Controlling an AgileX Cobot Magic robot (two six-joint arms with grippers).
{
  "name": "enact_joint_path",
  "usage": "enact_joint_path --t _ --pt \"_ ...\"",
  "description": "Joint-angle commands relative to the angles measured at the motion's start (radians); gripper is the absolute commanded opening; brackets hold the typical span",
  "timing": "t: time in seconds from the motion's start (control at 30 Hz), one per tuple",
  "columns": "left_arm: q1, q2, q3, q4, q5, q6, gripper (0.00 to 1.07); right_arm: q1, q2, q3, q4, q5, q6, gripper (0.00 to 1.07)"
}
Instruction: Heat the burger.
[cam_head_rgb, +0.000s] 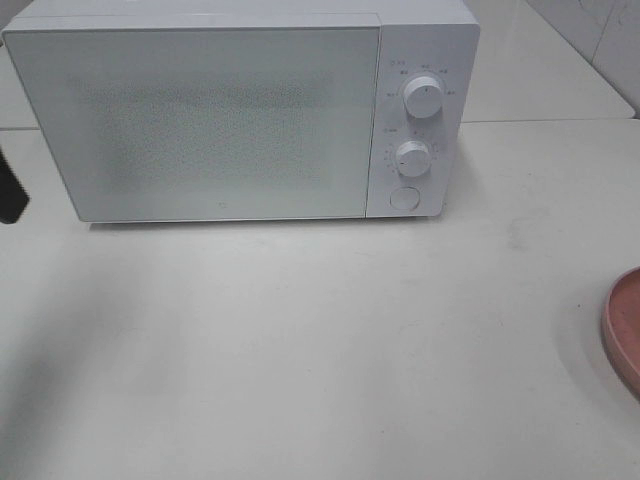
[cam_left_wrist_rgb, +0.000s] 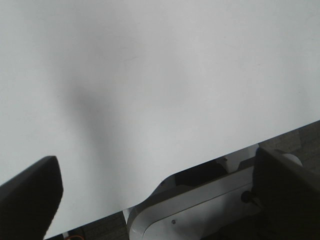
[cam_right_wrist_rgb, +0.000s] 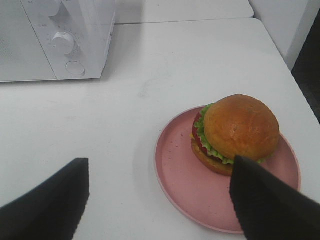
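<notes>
The burger (cam_right_wrist_rgb: 235, 132) is sitting on a pink plate (cam_right_wrist_rgb: 180, 175) at the bench's (cam_head_rgb: 300, 350) right edge, right of the closed microwave (cam_head_rgb: 200, 110). Stacked and probably soft, it is best gripped low, across the bun. Both grippers' fingers (cam_right_wrist_rgb: 55, 205) are standing wide, empty.

The microwave (cam_head_rgb: 240, 110) stands at the back of the table (cam_head_rgb: 300, 350), towards its left; the plate (cam_right_wrist_rgb: 190, 185) lies near the table's right edge; the burger (cam_right_wrist_rgb: 235, 132) sits on the plate.
</notes>
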Motion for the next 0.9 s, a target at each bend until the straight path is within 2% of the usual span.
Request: enact_joint_path --t 0.03,0.07,0.2,0.23,0.63,0.9 --pt "0.076 -0.084 0.072 0.016 0.011 -0.008 0.96 -0.009 -0.027 0.003 -0.003 -0.002 -0.015 0.75" --pt "0.123 -0.135 0.114 0.033 0.01 -0.008 0.96 -0.009 -0.027 0.003 -0.003 -0.002 -0.015 0.75" --pt "0.169 -0.216 0.171 0.077 0.009 -0.006 0.96 -0.009 -0.027 0.003 -0.003 -0.002 -0.015 0.75" --pt "0.186 -0.275 0.213 0.111 0.0 -0.008 0.96 -0.009 -0.027 0.003 -0.003 -0.002 -0.015 0.75" --pt "0.186 -0.556 0.443 0.111 -0.098 -0.013 0.96 -0.009 -0.027 0.003 -0.003 -0.002 -0.015 0.75" --pt "0.183 -0.716 0.495 0.105 -0.13 -0.013 0.96 -0.009 -0.027 0.003 -0.003 -0.002 -0.015 0.75"
